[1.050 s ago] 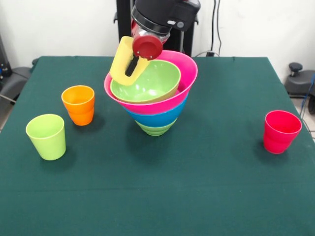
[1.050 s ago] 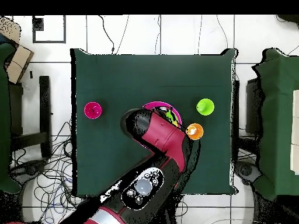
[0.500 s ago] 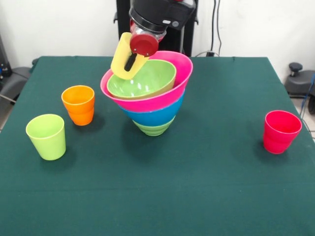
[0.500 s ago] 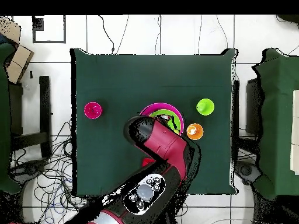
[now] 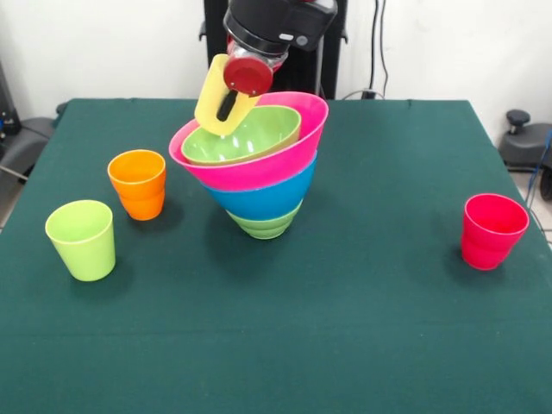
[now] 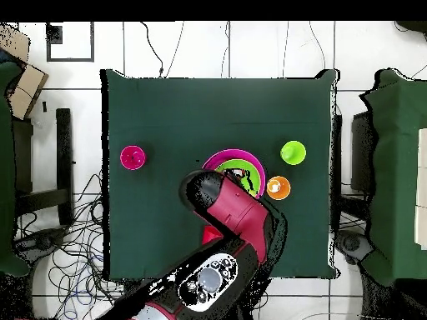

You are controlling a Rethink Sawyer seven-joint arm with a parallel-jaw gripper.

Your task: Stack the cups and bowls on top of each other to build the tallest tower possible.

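While the gripper (image 5: 231,103) pinches a flat pale yellow piece (image 5: 216,97), one dark finger and a round red pad in front, the piece hangs tilted over the tower's (image 5: 259,168) far rim. Smooth, glossy plastic bowls nest there and flare upward: light green base, blue, pink, light green on top, all leaning. An orange cup (image 5: 138,184), lime cup (image 5: 82,239) and ridged red cup (image 5: 492,230) stand apart on the felt-like green table (image 5: 345,328).

Tower (image 5: 259,177) mid-table (image 5: 345,328); two cups (image 5: 136,184) left, one right
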